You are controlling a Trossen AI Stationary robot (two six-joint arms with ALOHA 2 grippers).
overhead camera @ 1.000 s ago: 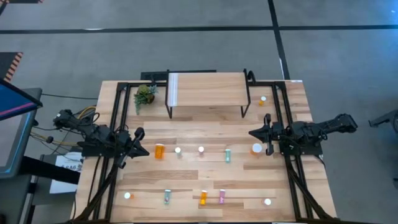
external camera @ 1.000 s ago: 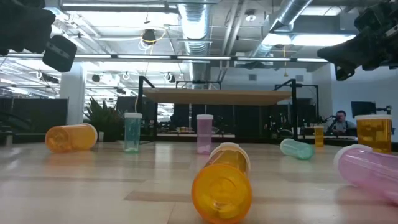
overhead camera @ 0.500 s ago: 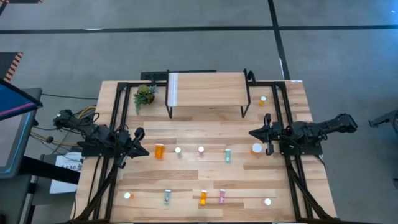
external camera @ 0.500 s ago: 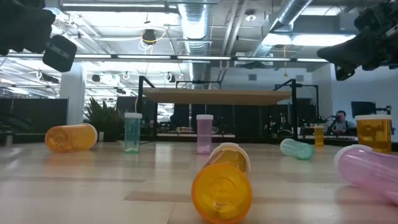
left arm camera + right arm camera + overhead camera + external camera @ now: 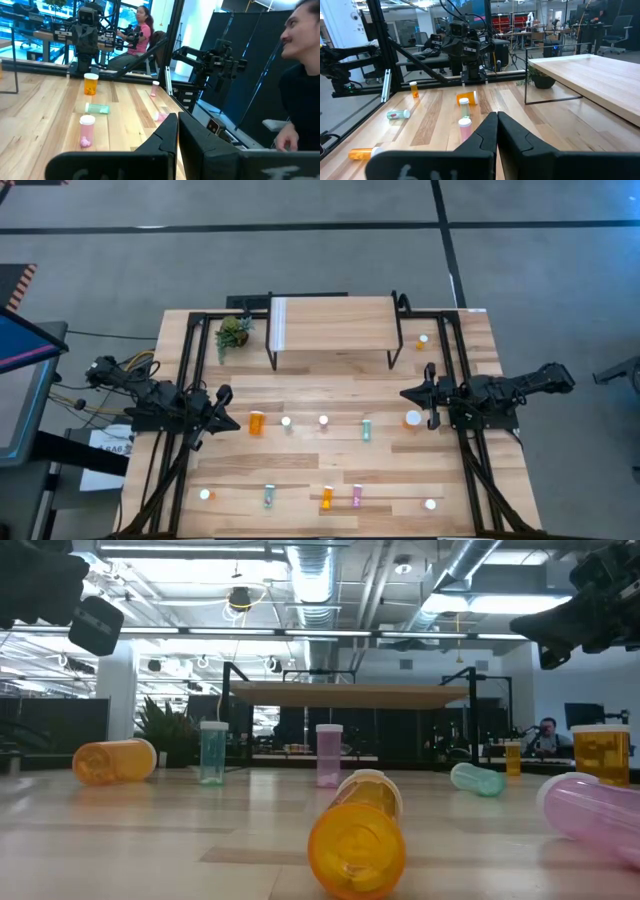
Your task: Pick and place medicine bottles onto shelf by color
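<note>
High view: bottles (image 5: 324, 421) are lying scattered across the middle and near table; shelf (image 5: 330, 323) at the far edge is standing bare. Left gripper (image 5: 225, 409) and right gripper (image 5: 412, 394) are hovering at the sides, jaws shut, holding nothing.

Low view: bottles are looking light, rigid, slick; fallen ones likely roll. Best grip: across the body, below the cap.

Wrist views: open wood is lying between bottles; shelf legs are limiting approach.

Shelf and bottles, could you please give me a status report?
Left tool and right tool shut, empty. Shelf bare; bottles on table. Nothing blocking.
</note>
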